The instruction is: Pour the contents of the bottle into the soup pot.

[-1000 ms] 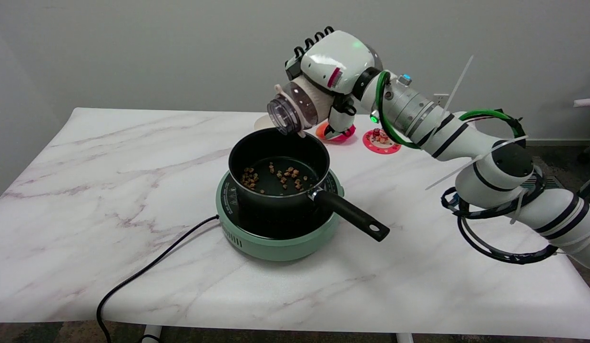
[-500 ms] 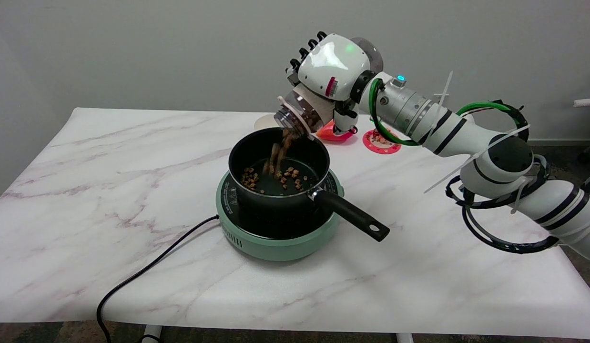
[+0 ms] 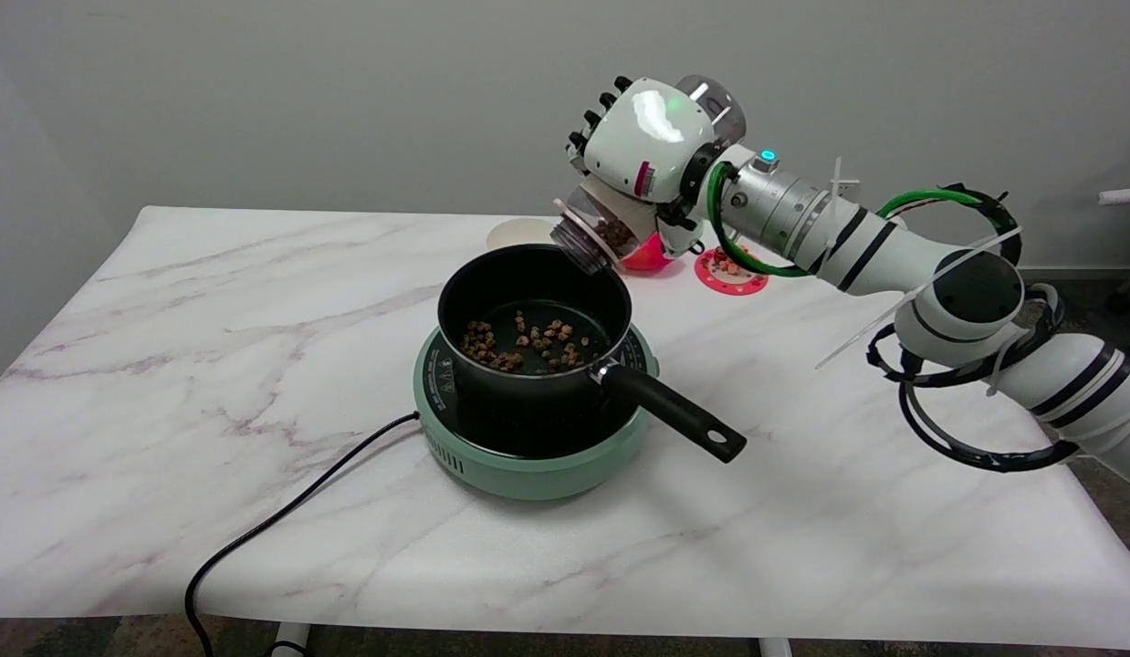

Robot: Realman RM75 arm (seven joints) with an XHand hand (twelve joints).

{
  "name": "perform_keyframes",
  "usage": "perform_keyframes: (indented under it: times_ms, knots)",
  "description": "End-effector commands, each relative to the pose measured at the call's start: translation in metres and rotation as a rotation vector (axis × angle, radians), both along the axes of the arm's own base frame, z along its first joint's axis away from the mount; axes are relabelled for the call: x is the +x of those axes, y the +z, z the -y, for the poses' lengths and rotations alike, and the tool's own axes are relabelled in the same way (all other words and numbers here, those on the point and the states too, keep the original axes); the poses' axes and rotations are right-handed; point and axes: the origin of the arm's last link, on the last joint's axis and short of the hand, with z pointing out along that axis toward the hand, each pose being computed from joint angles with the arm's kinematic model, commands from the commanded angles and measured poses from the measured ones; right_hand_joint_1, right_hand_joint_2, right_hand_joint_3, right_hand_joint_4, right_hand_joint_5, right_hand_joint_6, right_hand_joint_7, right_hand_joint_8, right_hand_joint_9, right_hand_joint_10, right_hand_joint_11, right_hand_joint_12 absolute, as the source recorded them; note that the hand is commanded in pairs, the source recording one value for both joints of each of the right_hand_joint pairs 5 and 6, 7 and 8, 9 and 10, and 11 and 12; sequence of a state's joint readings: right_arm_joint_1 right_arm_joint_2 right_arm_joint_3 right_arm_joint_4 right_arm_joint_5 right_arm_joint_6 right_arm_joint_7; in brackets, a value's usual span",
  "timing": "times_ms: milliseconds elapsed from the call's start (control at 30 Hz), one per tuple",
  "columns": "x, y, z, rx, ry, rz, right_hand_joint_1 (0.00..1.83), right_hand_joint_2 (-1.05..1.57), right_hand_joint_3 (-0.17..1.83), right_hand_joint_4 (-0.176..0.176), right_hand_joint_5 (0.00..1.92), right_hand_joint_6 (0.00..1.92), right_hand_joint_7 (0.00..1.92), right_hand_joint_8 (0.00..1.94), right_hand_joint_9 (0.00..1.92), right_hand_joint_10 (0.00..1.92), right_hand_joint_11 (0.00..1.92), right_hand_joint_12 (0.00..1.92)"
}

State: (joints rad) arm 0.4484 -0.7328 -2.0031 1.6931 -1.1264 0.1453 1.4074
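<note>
Head view shows the right hand raised above the far side of the table, its fingers wrapped around a clear bottle that it holds tipped steeply, mouth down and to the hand's lower left. Some brown pieces seem to sit just inside the bottle's neck, though the blur there makes this hard to confirm. Directly below the bottle's mouth, and just apart from it, is the far rim of the black soup pot, which stands on a green hot plate. Brown pieces lie scattered over the pot's floor. The pot's black handle points away below the hand, toward the near right of the table. A black cord runs from the hot plate well off to the hand's lower left and over the table's near edge. Just beneath the hand, behind the bottle, a pink-red object shows partly, and a red disc with small pieces on it lies under the forearm.
</note>
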Motion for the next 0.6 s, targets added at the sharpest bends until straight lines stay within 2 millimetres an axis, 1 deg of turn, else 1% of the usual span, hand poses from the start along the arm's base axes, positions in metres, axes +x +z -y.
perform_keyframes:
  times_ms: [33, 400, 600]
  knots:
    - [-0.001, 0.017, 0.009, -0.035, 0.021, -0.157, 1.44, 1.04, 0.51, 0.000, 1.92, 1.92, 1.89, 1.89, 1.29, 1.29, 1.20, 1.20]
    - [0.019, 0.009, 0.005, 0.018, 0.062, -0.186, 1.45, 1.00, 0.54, 0.000, 1.92, 1.92, 1.89, 1.89, 1.29, 1.29, 1.19, 1.19]
    - [0.032, -0.004, -0.003, 0.061, 0.108, -0.204, 1.45, 1.00, 0.55, 0.000, 1.92, 1.92, 1.89, 1.89, 1.29, 1.29, 1.19, 1.19]
